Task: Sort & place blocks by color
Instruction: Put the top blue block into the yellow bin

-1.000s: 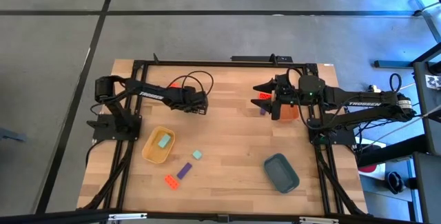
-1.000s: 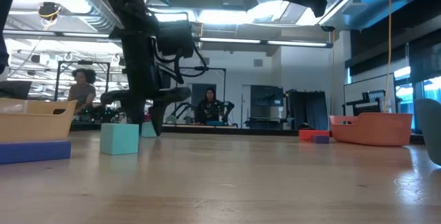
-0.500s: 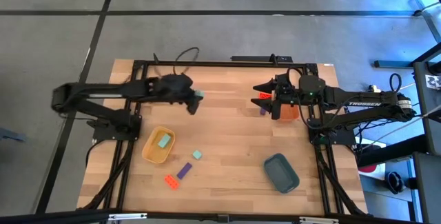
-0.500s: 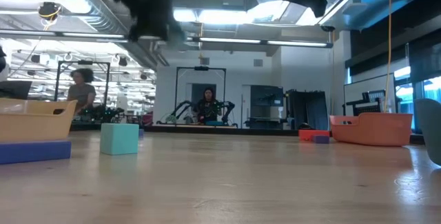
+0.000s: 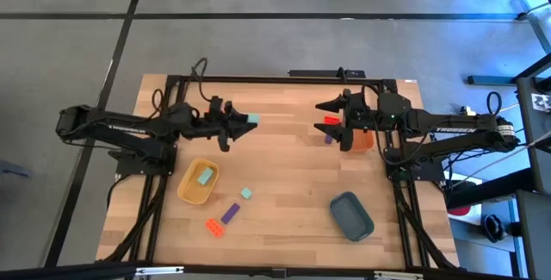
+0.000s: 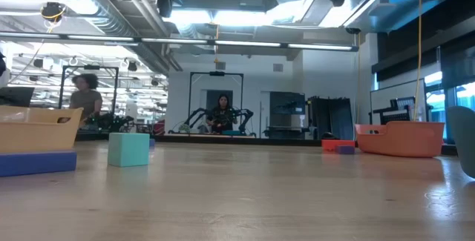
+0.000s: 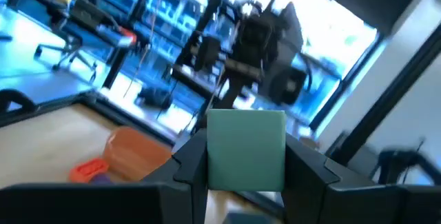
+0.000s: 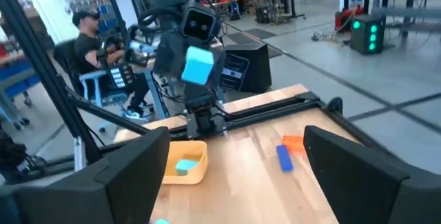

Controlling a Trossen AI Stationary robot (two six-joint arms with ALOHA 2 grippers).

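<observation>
My left gripper (image 5: 244, 122) is raised over the far left of the table, shut on a pale teal block (image 7: 246, 148), which also shows in the right wrist view as the teal block (image 8: 200, 65). My right gripper (image 5: 326, 116) hangs open and high beside the orange tray (image 5: 363, 139), above a red-orange block (image 5: 331, 121) and a purple block (image 5: 328, 139). A teal block (image 5: 204, 176) lies in the yellow tray (image 5: 191, 192). On the wood near it lie a teal block (image 5: 246, 194), a purple block (image 5: 230, 213) and a red-orange block (image 5: 212, 226). My left gripper pinches the pale teal block by two opposite sides (image 7: 212, 156) between its two fingers (image 7: 189, 163). The fingers lie about level and point toward the table's right side. The block is lifted clear, high above the wood.
A dark teal tray (image 5: 351, 214) sits near the right front. In the low view a teal block (image 6: 128, 149) and a purple block (image 6: 37, 162) stand close by, the orange tray (image 6: 401, 139) farther right. People sit in the room behind the table. Bare wood spans the middle.
My left gripper has risen from the table at the far left with the pale teal block and tipped from pointing down to about level, facing the right arm. The block is lifted clear. The arm has risen high and left the low view.
</observation>
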